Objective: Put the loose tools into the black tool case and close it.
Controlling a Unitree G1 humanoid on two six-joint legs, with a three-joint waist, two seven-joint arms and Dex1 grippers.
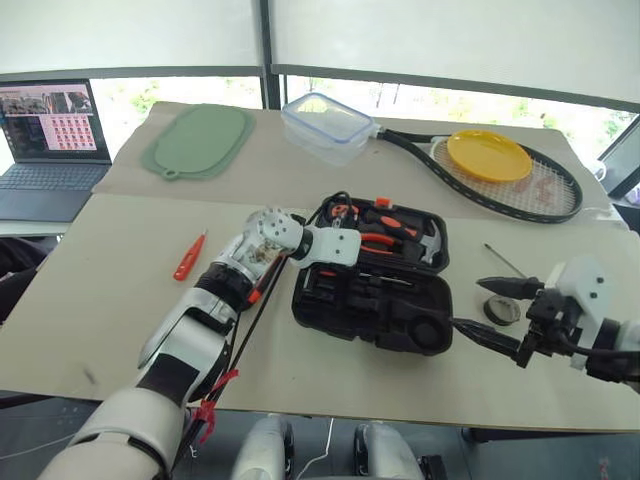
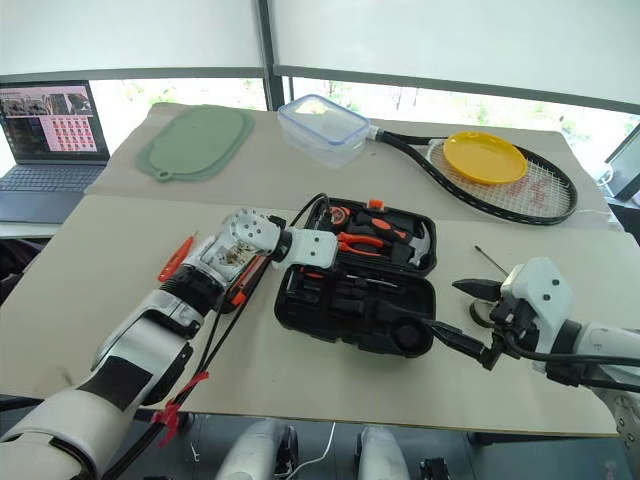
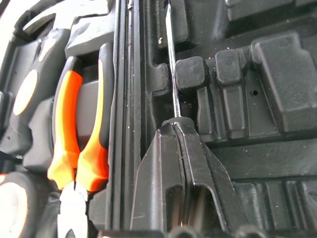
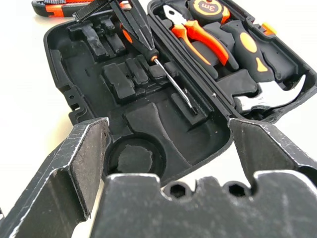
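The black tool case [image 1: 372, 290] lies open on the surface [image 1: 120, 330], its two halves spread flat. The left gripper [image 4: 141, 37] reaches into the nearer half, its jaws pressed together on the handle end of a slim screwdriver [image 4: 173, 84], whose metal shaft runs out ahead of the jaws along a groove beside the hinge line. Just beyond that shaft, in the far half, sit orange-handled pliers [image 3: 79, 134], a tape measure [image 4: 205, 7] and a hammer [image 4: 262, 91]. The right gripper [image 1: 500, 318] hangs just off the case's near corner on the robot's right, its jaws spread wide and holding nothing, pointed toward the round recess [image 4: 131, 158] of the nearer half. An orange screwdriver [image 1: 189, 256] lies loose on the surface, well behind the left jaws, beside the left forearm. Another orange-and-black tool [image 4: 54, 7] lies just outside the case near the left jaws.
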